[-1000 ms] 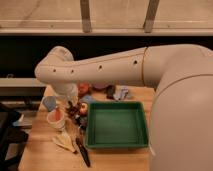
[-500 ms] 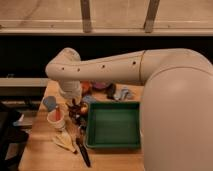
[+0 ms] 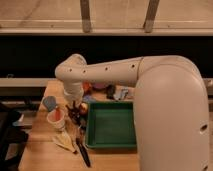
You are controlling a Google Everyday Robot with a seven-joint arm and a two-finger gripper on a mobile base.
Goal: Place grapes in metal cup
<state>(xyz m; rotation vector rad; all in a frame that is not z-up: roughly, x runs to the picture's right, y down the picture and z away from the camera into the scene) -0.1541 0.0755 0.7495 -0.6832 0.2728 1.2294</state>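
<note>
Currently the white arm [image 3: 150,90] fills most of the view, sweeping in from the right and bending down near the surface's left half. Wooden surface [image 3: 42,152] sits below it, in front of a dark wall with a pale ledge above.

Green tray [image 3: 111,125] is the biggest item on the surface, lying centre, its left edge just right of the gripper.

Gripper [image 3: 75,112] hangs from the arm's wrist, pointing down, between the white cup and the tray's left rim. Jaws are pressed together, holding nothing; the grapes [image 3: 74,114], a small dark red-purple clump below the tip, lie on the surface.

White cup [image 3: 56,119], pinkish-orange inside, stands just left of the gripper. Light blue cup [image 3: 49,103] is behind it, further left.

Metal cup [image 3: 111,91] looks like the small dark item at the back of the surface, behind the tray and below the forearm; well apart from the grapes. Grey-blue object [image 3: 122,93] lies just right of it.

Yellowish flat item [image 3: 65,141] lies at the front left, with a dark long tool [image 3: 82,150] beside it, near the tray's front left corner.
</note>
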